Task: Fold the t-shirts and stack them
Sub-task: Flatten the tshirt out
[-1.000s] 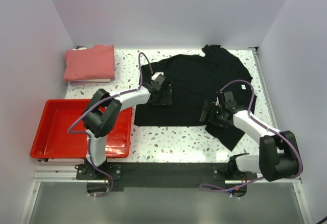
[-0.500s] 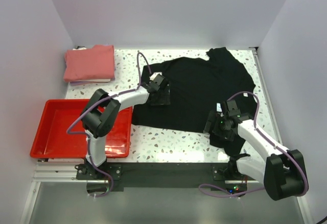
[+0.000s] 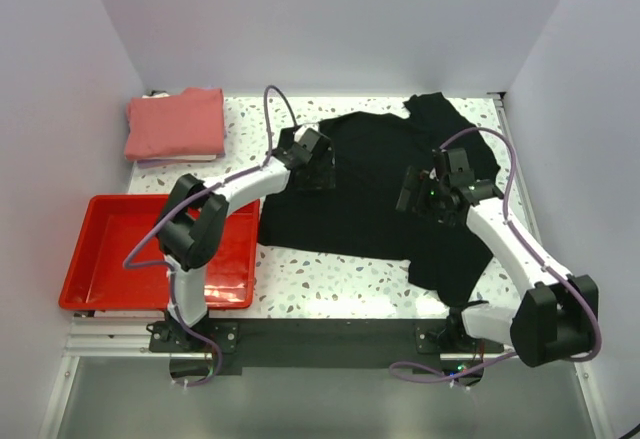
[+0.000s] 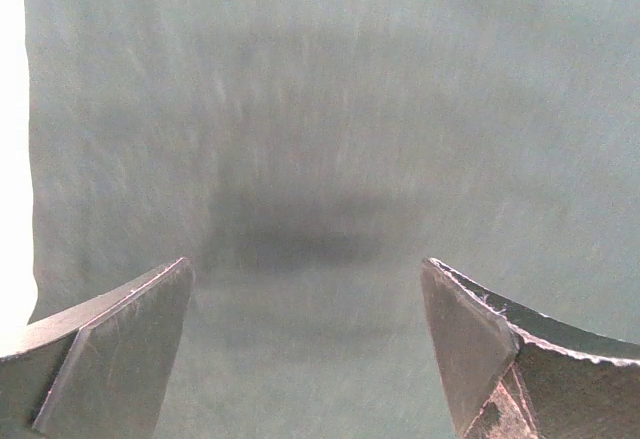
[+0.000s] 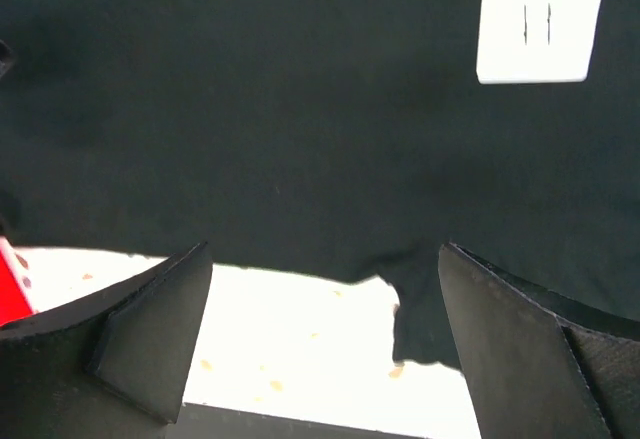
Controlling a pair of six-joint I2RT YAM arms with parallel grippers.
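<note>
A black t-shirt (image 3: 370, 194) lies spread over the middle and right of the table, with one end reaching toward the near edge. Its small white square label (image 5: 540, 19) shows in the right wrist view. My left gripper (image 3: 316, 171) hovers open over the shirt's left part; only dark cloth (image 4: 320, 139) shows between its fingers (image 4: 130, 339). My right gripper (image 3: 414, 199) stands open above the shirt's right side, over the hem (image 5: 330, 269) and a bare strip of table. A salmon-pink t-shirt (image 3: 176, 124) lies folded at the far left corner.
A red plastic tray (image 3: 105, 259) sits at the near left beside the left arm's base. The speckled white tabletop (image 3: 330, 279) shows between the shirt and the near edge. White walls close in the far, left and right sides.
My right gripper dipped toward the near edge, then swung back up over the shirt's right side. The left gripper moved slightly farther away. The shirt's edges shifted a little.
</note>
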